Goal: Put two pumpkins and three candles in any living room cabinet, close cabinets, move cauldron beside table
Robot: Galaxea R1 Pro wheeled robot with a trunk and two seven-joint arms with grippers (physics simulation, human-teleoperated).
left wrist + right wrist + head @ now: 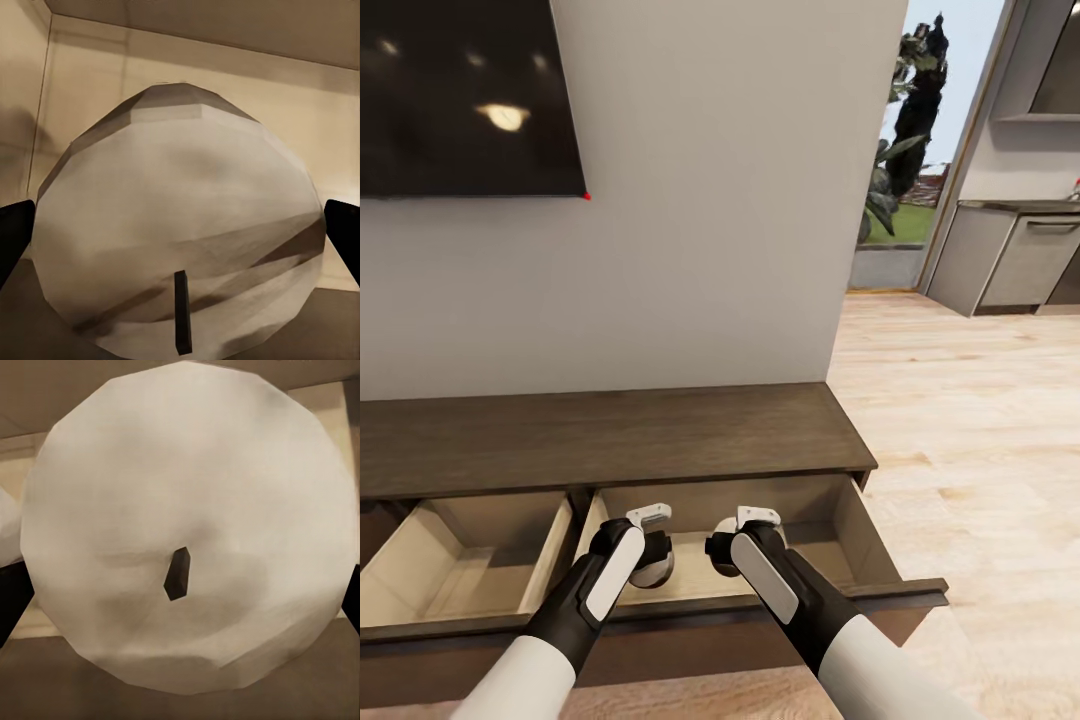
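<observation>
Candle (180,225) clamped in my L gripper (650,560), 2nd candle (187,532) clamped in my R gripper (745,550); both held low inside the open R drawer (860,530) of the cabinet (610,435), L drawer (460,560) open beside it.

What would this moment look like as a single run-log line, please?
left gripper: shut on candle | right gripper: shut on second candle | both over open right drawer of cabinet | left drawer: open

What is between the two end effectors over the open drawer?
In the head view, only bare drawer floor lies between the left end effector and right end effector, each holding a candle.
</observation>
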